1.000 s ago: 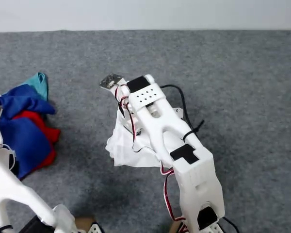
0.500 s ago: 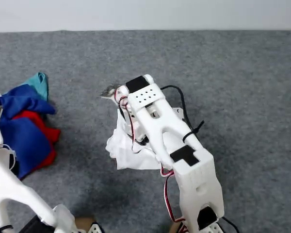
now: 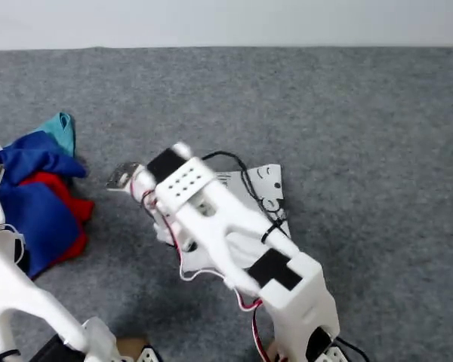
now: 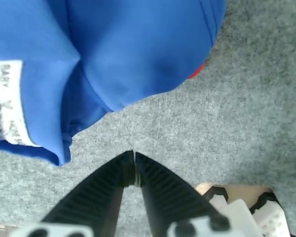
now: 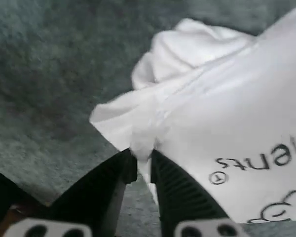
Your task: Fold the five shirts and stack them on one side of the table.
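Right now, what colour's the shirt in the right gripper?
It's a white shirt, dark print; best in right wrist view.

"Where's the white shirt (image 3: 266, 190)?"
"On the grey bench (image 3: 377, 136), mostly under the right arm (image 3: 226, 226); its printed corner shows past the arm."
"And the right hand (image 3: 122, 176)?"
"At the white shirt's edge, on the side facing the pile of blue, red and teal shirts (image 3: 38, 188), which lies well apart from it."

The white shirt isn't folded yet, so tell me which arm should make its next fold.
Right. The right arm's fingers pinch an edge of the white shirt. The left arm's fingers are shut on nothing, beside the blue shirt at the pile off to the side.
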You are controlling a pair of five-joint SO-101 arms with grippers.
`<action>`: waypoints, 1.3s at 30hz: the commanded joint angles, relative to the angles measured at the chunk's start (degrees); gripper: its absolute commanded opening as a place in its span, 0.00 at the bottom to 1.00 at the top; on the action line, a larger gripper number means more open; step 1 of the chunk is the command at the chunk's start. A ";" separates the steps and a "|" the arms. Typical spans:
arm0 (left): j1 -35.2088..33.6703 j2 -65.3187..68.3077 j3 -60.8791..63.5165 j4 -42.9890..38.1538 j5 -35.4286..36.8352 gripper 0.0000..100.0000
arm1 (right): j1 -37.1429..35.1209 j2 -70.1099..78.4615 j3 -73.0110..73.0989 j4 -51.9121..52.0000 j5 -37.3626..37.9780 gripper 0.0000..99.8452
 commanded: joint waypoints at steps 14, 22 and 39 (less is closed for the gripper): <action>0.53 -1.76 -0.13 -1.49 0.18 0.01 | 14.20 -3.47 -0.44 -2.95 -2.02 0.01; 0.53 -1.76 -0.13 -1.49 0.18 0.01 | 5.41 2.51 -0.35 2.24 1.67 0.01; 1.67 -1.76 -0.22 -1.49 0.18 0.01 | 6.46 -6.20 0.00 2.51 2.02 0.01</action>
